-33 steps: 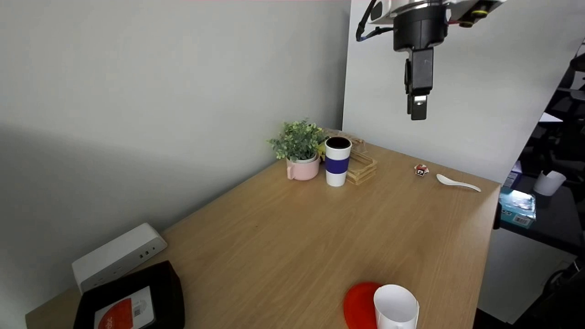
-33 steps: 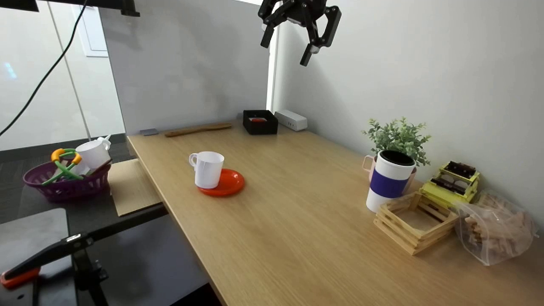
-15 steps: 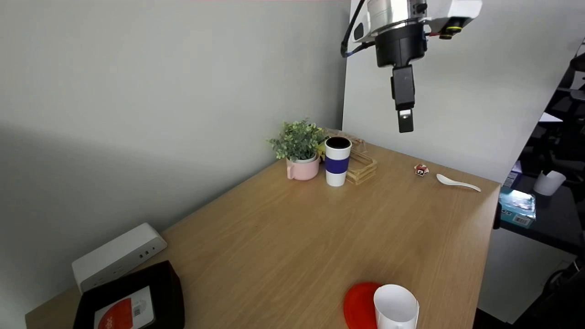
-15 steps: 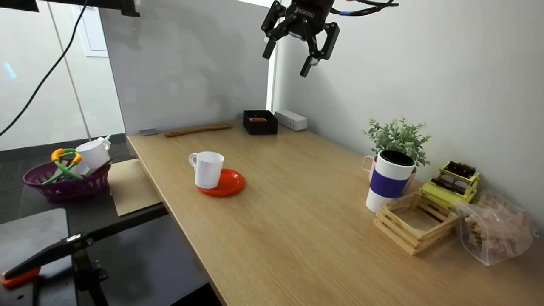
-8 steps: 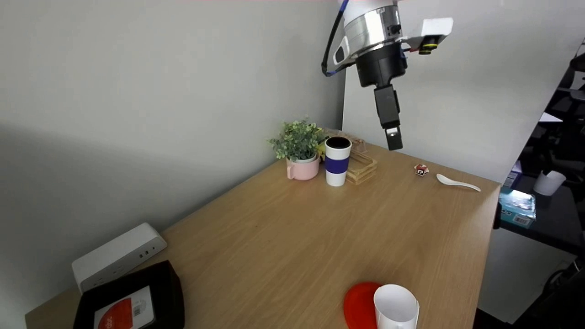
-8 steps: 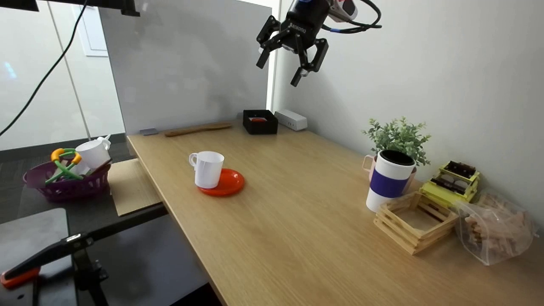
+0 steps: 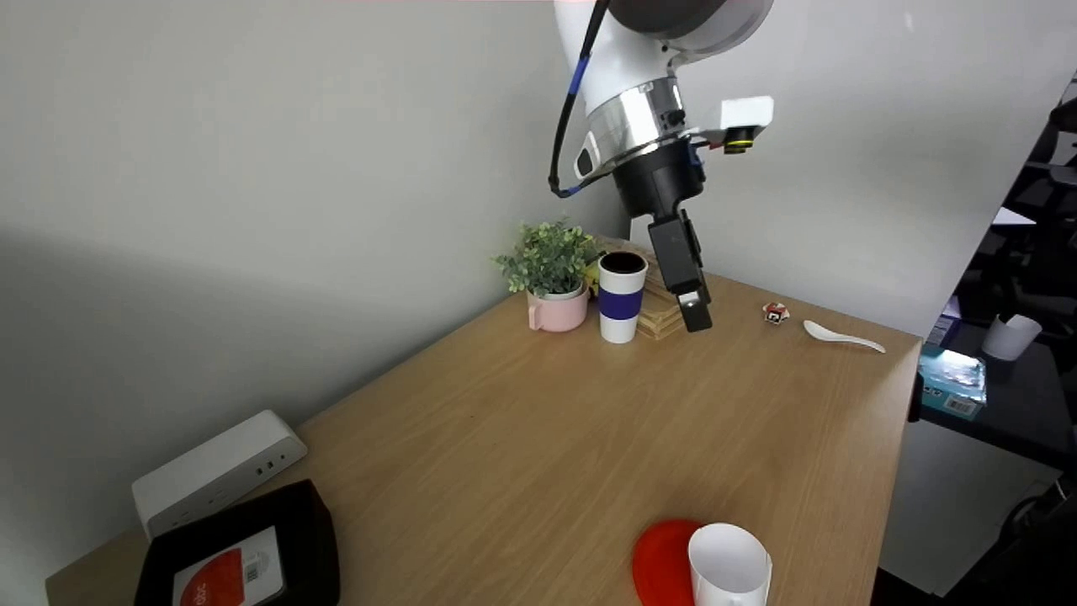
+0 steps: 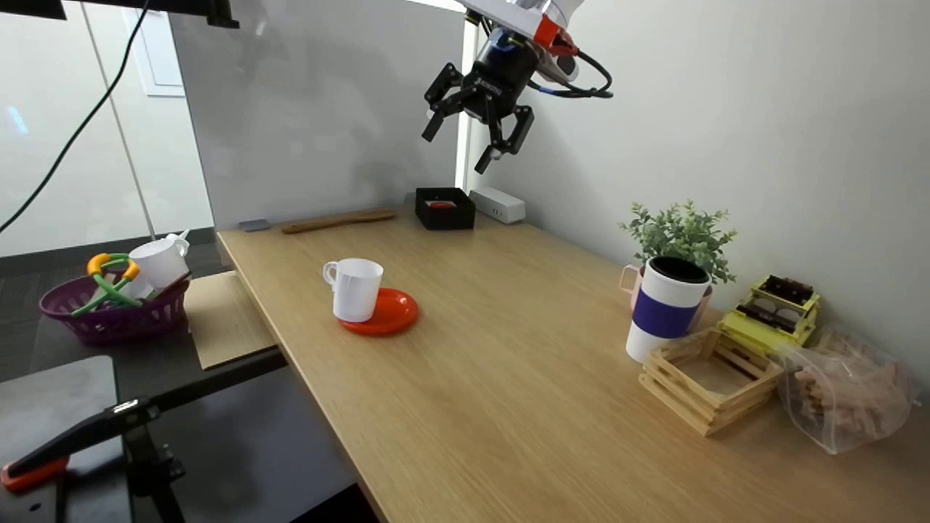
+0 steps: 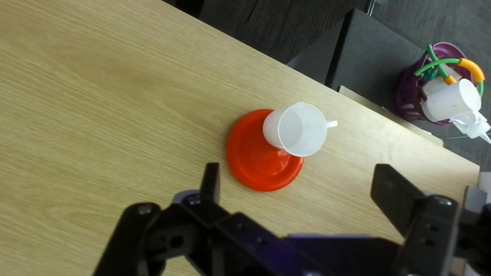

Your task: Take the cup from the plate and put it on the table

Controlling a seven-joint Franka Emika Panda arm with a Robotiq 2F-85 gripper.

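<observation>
The white cup [image 8: 356, 290] stands upright on the red plate [image 8: 398, 314], toward one side of it. In an exterior view the cup [image 7: 729, 564] and the plate [image 7: 660, 560] are partly cut off at the bottom edge. The light-brown table [image 8: 479, 378] carries both. In the wrist view the cup [image 9: 297, 128] and plate [image 9: 253, 165] lie beyond my fingertips, and the handle points right. My gripper [image 8: 455, 152] is open and empty, tilted, high above the table and apart from the cup. It also shows side-on [image 7: 697, 324] and in the wrist view [image 9: 297, 168].
A white cup with a blue band [image 8: 665, 309], a potted plant [image 8: 683, 236], a wooden crate [image 8: 712, 378] and a bag [image 8: 846, 388] stand along the wall. A black tray [image 8: 445, 209] and white box [image 8: 498, 205] are at the far end. A spoon [image 7: 841, 337] lies near a corner.
My gripper has come down, moving left in both exterior views and tilting more, with its fingers still apart. The cup and plate have not moved.
</observation>
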